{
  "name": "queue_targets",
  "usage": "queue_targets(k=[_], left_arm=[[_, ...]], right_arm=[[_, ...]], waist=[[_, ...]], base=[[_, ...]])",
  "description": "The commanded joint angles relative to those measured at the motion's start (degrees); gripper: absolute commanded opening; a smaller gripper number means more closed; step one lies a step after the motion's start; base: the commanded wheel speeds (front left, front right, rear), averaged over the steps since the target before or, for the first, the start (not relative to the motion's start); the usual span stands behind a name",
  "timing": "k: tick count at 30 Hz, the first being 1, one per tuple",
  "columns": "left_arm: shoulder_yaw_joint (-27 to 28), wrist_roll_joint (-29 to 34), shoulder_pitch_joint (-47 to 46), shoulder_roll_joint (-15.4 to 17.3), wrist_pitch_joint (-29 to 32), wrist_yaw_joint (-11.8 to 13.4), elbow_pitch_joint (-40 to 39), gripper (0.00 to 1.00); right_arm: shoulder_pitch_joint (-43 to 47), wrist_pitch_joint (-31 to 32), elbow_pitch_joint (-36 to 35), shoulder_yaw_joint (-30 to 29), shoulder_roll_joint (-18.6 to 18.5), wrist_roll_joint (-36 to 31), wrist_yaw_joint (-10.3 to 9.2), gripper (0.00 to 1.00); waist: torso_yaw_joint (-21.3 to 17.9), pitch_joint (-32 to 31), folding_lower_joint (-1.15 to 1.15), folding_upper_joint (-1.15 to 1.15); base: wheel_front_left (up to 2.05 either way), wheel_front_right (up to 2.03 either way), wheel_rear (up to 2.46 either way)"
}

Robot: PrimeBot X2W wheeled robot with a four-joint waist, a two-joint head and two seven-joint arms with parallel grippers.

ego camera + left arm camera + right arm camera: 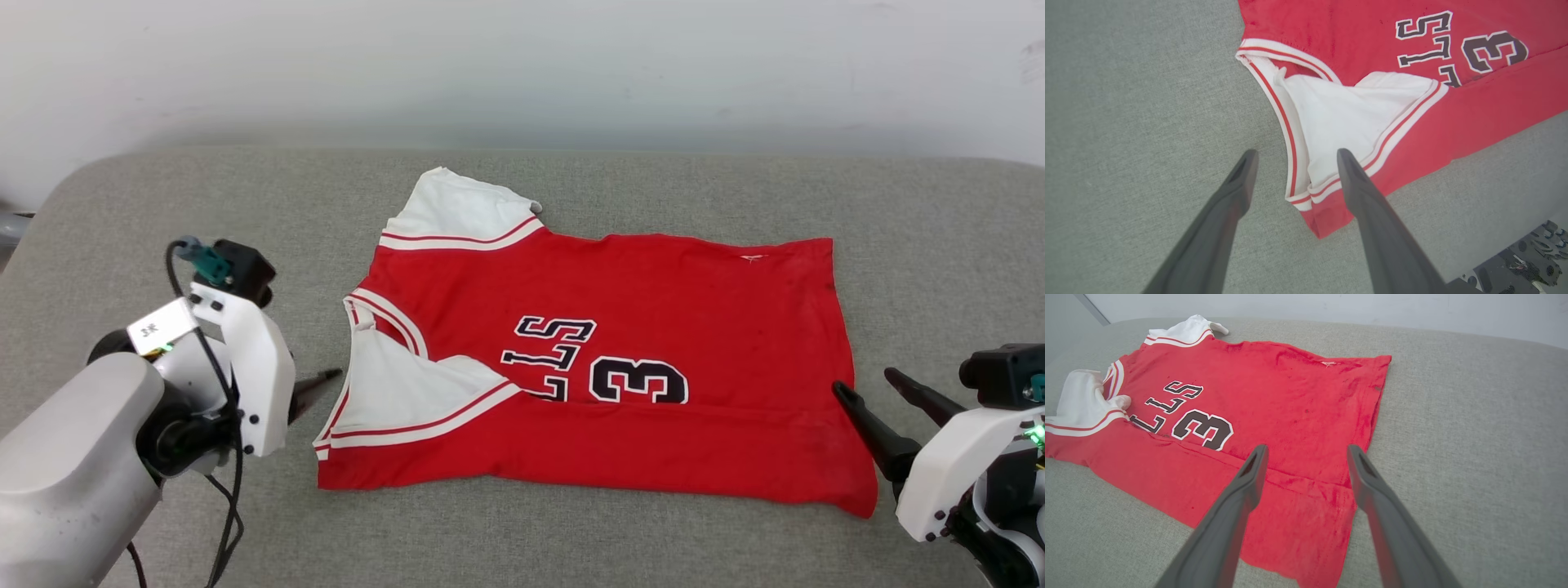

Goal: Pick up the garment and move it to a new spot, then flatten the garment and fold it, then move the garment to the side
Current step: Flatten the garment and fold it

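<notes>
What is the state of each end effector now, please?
Left end effector: open, holding nothing.
Right end effector: open, holding nothing.

Red garment flat, collar leftward, near edge folded over.

**Soft, even light; wide-angle stretch in the wrist views**

The scene is lit brightly and evenly from above. Only faint, soft-edged shadows are cast under the hem of the garment on the grey surface. The weave is rendered sharply. The fingers of the left claw and right claw are stretched and softened toward the bottom edge.
</notes>
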Motion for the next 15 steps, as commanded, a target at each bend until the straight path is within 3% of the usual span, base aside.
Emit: queue_targets(k=[1, 6, 15], left_arm=[[-0.18, -0.55, -0.69, -0.26, 0.87, 0.24, -0.32, 1.00], [-2.59, -2.03, 0.43, -0.36, 8.10, 1.50, -0.52, 1.00], [-5.24, -1.00, 2.91, -1.09, 9.18, 1.41, 3.46, 1.00]], right_arm=[[0.57, 0.11, -0.25, -0.26, 0.36, -0.39, -0.04, 1.00], [0.44, 1.19, -1.44, -0.54, 1.51, -1.13, -0.04, 1.00], [-0.82, 1.37, -1.45, -0.18, 2.34, -1.47, -0.04, 1.00]], waist=[[-0.04, 0.03, 0.01, -0.01], [-1.25, 0.96, 0.01, -0.01], [-3.19, 2.87, 0.01, -0.01]], base=[[0.00, 0.00, 0.00], [0.00, 0.00, 0.00], [0.00, 0.00, 0.00]])
